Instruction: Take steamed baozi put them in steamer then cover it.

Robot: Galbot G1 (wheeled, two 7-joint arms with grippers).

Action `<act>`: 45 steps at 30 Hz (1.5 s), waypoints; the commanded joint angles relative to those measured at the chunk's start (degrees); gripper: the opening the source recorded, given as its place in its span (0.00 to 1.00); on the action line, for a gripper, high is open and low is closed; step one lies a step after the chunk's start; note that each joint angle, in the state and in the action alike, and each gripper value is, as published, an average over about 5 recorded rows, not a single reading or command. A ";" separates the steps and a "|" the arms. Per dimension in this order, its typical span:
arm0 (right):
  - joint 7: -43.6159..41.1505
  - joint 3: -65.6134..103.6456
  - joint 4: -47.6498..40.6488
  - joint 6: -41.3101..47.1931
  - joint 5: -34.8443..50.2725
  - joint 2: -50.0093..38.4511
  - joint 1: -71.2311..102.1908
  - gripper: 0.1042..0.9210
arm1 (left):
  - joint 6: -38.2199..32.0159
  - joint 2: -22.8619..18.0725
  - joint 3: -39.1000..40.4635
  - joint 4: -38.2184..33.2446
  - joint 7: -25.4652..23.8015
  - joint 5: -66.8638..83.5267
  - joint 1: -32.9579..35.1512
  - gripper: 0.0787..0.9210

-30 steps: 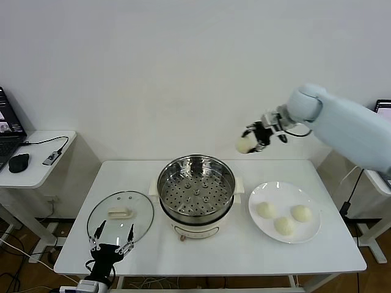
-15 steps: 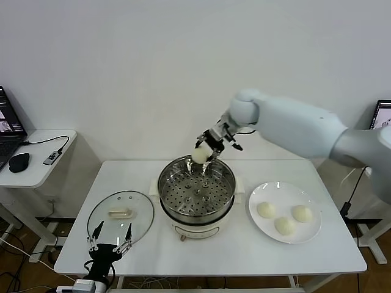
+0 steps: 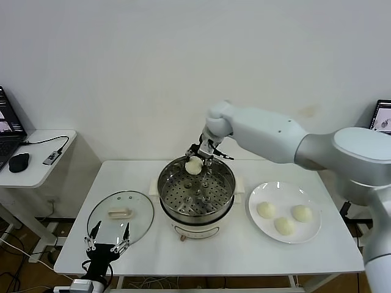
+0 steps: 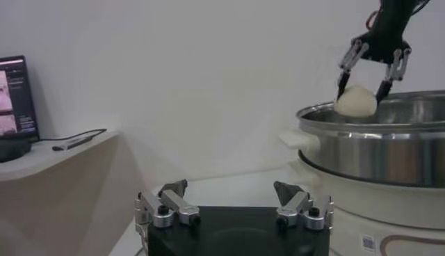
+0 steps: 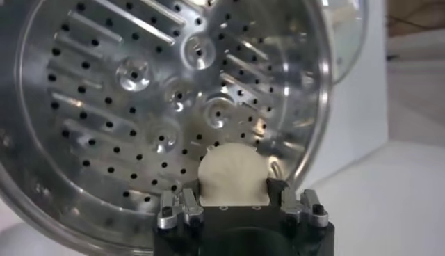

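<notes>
Right gripper (image 3: 194, 160): clenched on smooth round baozi (image 3: 193, 165), frame centre, above perforated steel steamer (image 3: 196, 190).
Left gripper (image 3: 107, 237): released, lower left, by glass cover (image 3: 120, 213).

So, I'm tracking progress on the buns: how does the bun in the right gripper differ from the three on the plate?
The held bun hangs over the far rim of the steamer, clamped in the right gripper; the three buns lie free on the white plate, to the right of the steamer. The held one is alone; those three sit clustered together. All four are round, smooth and cream-white, alike in size.
</notes>
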State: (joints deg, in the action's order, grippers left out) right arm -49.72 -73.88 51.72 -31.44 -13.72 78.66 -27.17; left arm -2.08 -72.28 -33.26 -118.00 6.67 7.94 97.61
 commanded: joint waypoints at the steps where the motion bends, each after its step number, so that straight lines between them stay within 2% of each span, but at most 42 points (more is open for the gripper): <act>1: 0.44 -0.37 -2.17 -3.52 -6.09 1.87 1.17 0.60 | 0.01 0.05 -0.05 -0.04 -0.03 0.19 0.01 0.88; 6: 1.20 0.03 -3.37 -4.36 -7.84 2.42 2.42 0.66 | 0.00 0.00 0.01 0.06 -0.05 0.06 -0.08 0.88; 12: 2.29 0.48 -3.76 -5.08 -8.86 2.18 2.70 0.84 | 0.01 -0.13 0.02 -0.14 -0.06 0.05 -0.13 0.88; 17: 1.66 0.84 -0.96 -3.23 -4.10 0.37 0.03 0.88 | 0.08 -0.11 0.06 -0.54 -0.11 -0.16 0.04 0.88; 20: -1.30 -1.03 6.17 4.03 6.12 -3.24 -4.41 0.88 | 0.19 0.28 0.04 -0.93 -0.20 -0.18 0.27 0.88; 23: -5.24 -3.33 16.20 17.22 17.71 -8.93 -9.53 0.88 | 0.31 0.68 -0.01 -1.38 -0.32 -0.17 0.46 0.88; 28: -8.00 -5.24 26.89 36.53 27.47 -19.85 -15.78 0.88 | 0.36 1.43 -0.04 -1.85 -0.39 -0.20 0.57 0.88; 32: -7.90 -5.73 31.77 45.56 30.81 -27.83 -18.16 0.88 | 0.38 1.90 0.07 -2.18 -0.45 -0.27 0.45 0.88; 37: -8.03 -6.04 38.66 51.72 32.20 -38.23 -19.08 0.88 | 0.44 2.54 0.22 -2.51 -0.56 -0.38 0.24 0.88; 45: -8.19 -4.89 40.87 51.21 26.16 -49.82 -13.26 0.88 | 0.42 3.13 0.32 -1.34 -0.54 -0.35 -0.82 0.88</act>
State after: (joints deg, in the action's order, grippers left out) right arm -57.20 -78.36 86.08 12.64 11.28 39.65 -40.49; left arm -1.65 -69.31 -32.95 -119.66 6.12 7.61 96.91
